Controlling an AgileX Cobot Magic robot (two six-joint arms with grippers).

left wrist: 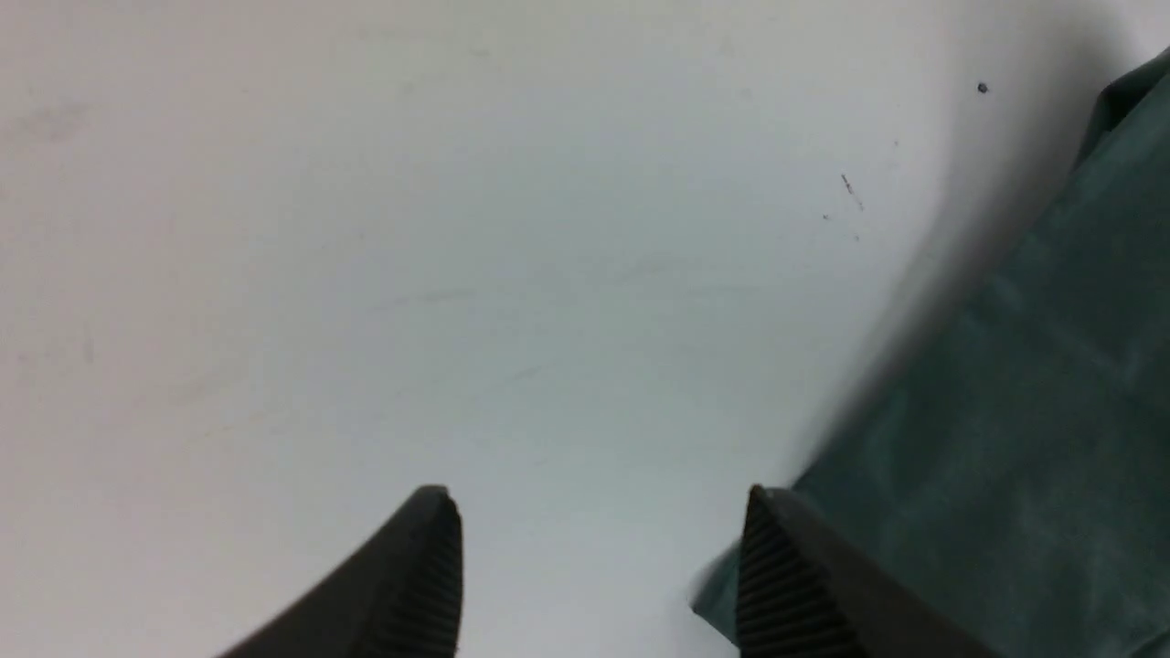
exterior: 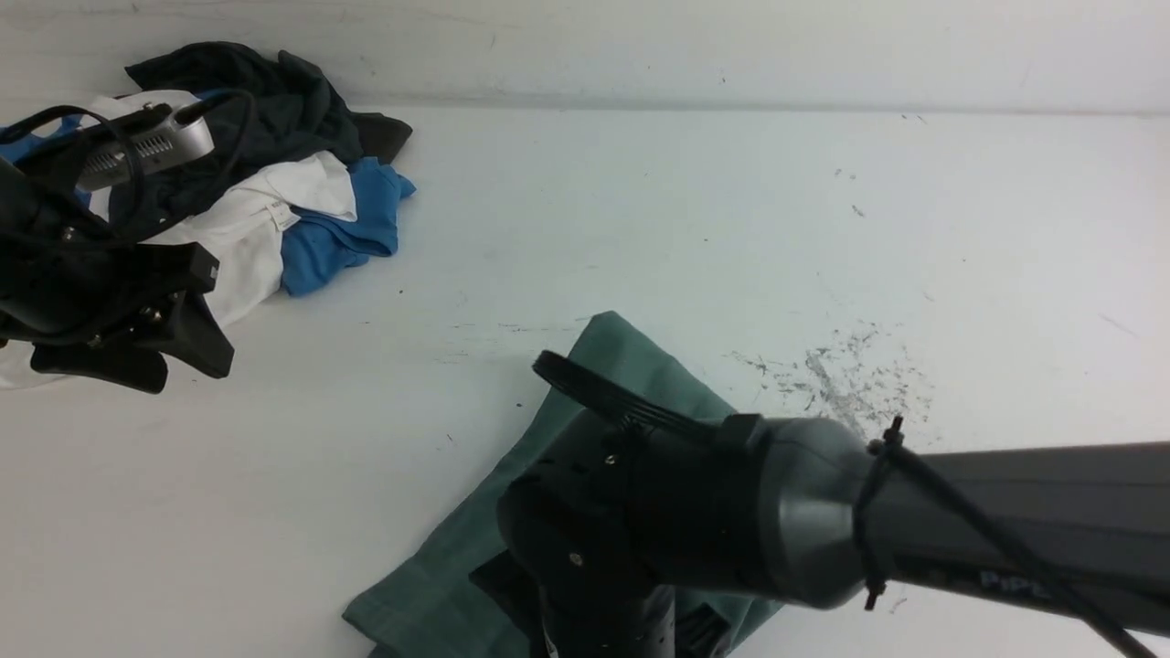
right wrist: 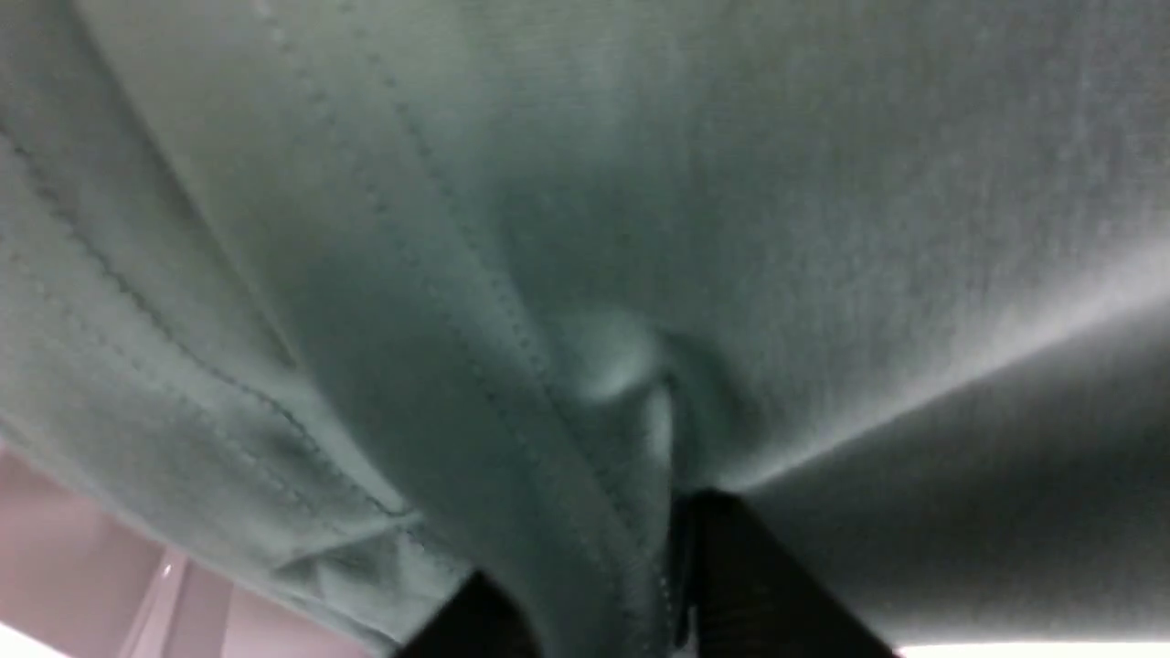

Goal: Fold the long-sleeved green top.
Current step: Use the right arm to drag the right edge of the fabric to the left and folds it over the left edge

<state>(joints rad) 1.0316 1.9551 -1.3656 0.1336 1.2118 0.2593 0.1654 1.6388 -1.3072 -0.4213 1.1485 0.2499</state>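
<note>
1. The right arm (exterior: 823, 512) fills the near foreground. It reaches in from the right edge across the table (exterior: 731, 228), and its wrist bends downward over the top (exterior: 631, 366).
2. The right claw (right wrist: 594, 548) is hidden under that wrist in the front view. In the right wrist view it is opening around a raised fold of the top (right wrist: 640, 183), with a stitched seam running down between its two dark fingers (right wrist: 749, 585).
3. The top lies low in the middle of the table, near the robot. One corner points away towards the back wall, and the rest runs under the right arm and out of view at the near edge.
4. The left arm (exterior: 55, 265) is at the far left, raised above the table and well apart from the right arm.
5. The left claw (exterior: 155, 356) is released, with its ribbed fingers (left wrist: 786, 576) spread and nothing between them. In the left wrist view it hangs over bare table (left wrist: 366, 274), with the edge of the top (left wrist: 1024, 411) just beside one finger.
6. A pile (exterior: 302, 201) of dark, white and blue clothes sits at the back left, partly behind the left arm and apart from the top.
7. Grey scuffs (exterior: 841, 375) mark the table to the right of the top.
</note>
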